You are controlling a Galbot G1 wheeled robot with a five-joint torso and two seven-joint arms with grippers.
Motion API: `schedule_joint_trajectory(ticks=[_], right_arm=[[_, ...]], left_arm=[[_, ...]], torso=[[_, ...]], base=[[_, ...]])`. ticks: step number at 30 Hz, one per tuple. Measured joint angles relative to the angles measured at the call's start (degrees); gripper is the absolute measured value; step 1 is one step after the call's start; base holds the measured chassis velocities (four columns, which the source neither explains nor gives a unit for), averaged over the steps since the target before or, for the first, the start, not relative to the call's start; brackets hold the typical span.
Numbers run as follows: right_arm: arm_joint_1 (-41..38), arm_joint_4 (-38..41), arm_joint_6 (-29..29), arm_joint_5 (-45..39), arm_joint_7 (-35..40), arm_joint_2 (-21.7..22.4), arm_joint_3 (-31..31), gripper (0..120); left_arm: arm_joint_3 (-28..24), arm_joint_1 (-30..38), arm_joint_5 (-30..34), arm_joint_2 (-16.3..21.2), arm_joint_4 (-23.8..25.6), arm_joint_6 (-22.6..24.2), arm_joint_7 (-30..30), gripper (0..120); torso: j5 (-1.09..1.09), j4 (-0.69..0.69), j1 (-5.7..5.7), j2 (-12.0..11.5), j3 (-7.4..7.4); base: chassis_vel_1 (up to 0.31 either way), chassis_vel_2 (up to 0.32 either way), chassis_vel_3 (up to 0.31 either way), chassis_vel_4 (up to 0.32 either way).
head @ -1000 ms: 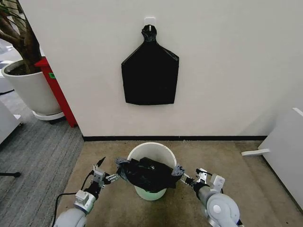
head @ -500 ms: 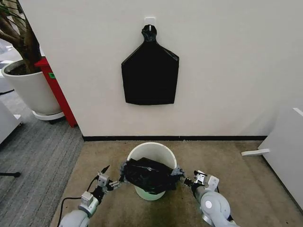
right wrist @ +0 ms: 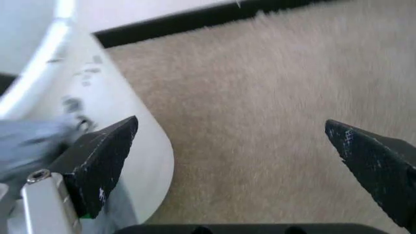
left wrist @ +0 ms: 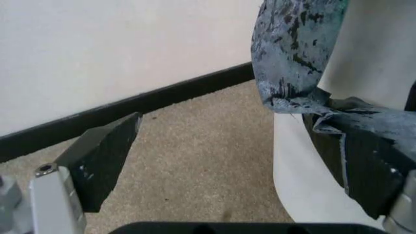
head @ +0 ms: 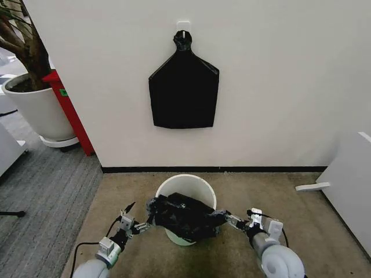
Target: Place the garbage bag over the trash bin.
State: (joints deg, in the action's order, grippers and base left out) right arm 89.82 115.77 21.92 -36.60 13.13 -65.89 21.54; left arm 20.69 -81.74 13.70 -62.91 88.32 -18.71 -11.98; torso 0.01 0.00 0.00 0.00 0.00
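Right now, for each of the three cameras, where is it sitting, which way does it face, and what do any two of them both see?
Head view: on the robot's head, facing forward and down at the trash bin by the wall; both arms show, left claw and right claw beside the garbage bag.
Left wrist view: on the left wrist, looking past its open fingers at carpet, baseboard and bag film on the bin.
Right wrist view: on the right wrist, open fingers framing carpet and the bin wall.
Shared: all three show the bin and carpet.

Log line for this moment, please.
garbage bag: draped over trash bin near rim | left gripper: open, at bag's left | right gripper: open, at bag's right
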Motion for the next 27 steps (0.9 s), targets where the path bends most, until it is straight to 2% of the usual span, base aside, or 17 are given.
schedule_joint_trajectory(ticks=[5, 8, 12, 15, 18, 22, 23, 27], right_arm=[[4.86, 2.47, -2.07, 7.25, -8.18, 1.86, 4.57, 100], [5.94, 0.96, -4.24, 12.74, -15.17, 3.40, 8.20, 100], [7.27, 1.02, -5.54, 13.20, -20.11, 4.28, 10.27, 100], [10.36, 5.00, -5.73, 11.84, -25.78, 5.43, 12.64, 100], [11.86, 9.05, -4.43, 9.42, -26.31, 6.21, 12.34, 100], [10.72, 15.16, -0.92, 2.83, -21.25, 6.72, 8.85, 100], [8.30, 17.20, 2.38, -1.26, -19.09, 6.72, 7.04, 100], [4.31, 18.49, 5.64, -5.90, -16.99, 7.05, 4.45, 100]], left_arm=[[0.30, 0.05, 0.15, 0.35, -0.10, -0.05, 0.02, 100], [0.35, 0.37, 0.54, 0.57, -0.27, -0.04, 0.06, 100], [0.36, 0.52, 0.75, 0.69, -0.36, -0.02, 0.07, 100], [0.61, 0.00, 1.03, 1.12, 0.21, -0.03, 0.08, 100], [0.80, -0.35, 1.19, 1.45, 0.46, -0.04, 0.08, 100], [0.91, -0.26, 1.25, 1.70, 0.49, -0.05, 0.08, 100], [0.91, 0.01, 1.28, 1.84, 0.40, 0.00, 0.11, 100], [0.81, 0.33, 1.32, 2.09, 0.30, 0.15, 0.17, 100]], torso=[[-0.01, -0.01, 0.00, 0.00, 0.00], [0.00, 0.00, 0.00, 0.00, 0.00], [0.01, 0.00, 0.00, 0.00, 0.00], [0.00, 0.00, 0.00, 0.00, 0.00], [0.00, -0.01, 0.00, 0.00, 0.00], [-0.01, 0.00, 0.00, 0.00, 0.00], [-0.01, 0.00, 0.00, 0.00, 0.00], [-0.02, 0.00, 0.00, 0.00, 0.00]], base=[[0.000, 0.000, 0.000, 0.000], [0.000, 0.000, 0.000, 0.000], [0.000, 0.000, 0.000, 0.000], [0.000, 0.000, 0.000, 0.000], [0.000, 0.000, 0.000, 0.000], [0.000, 0.000, 0.000, 0.000], [0.000, 0.000, 0.000, 0.000], [0.000, 0.000, 0.000, 0.000]])
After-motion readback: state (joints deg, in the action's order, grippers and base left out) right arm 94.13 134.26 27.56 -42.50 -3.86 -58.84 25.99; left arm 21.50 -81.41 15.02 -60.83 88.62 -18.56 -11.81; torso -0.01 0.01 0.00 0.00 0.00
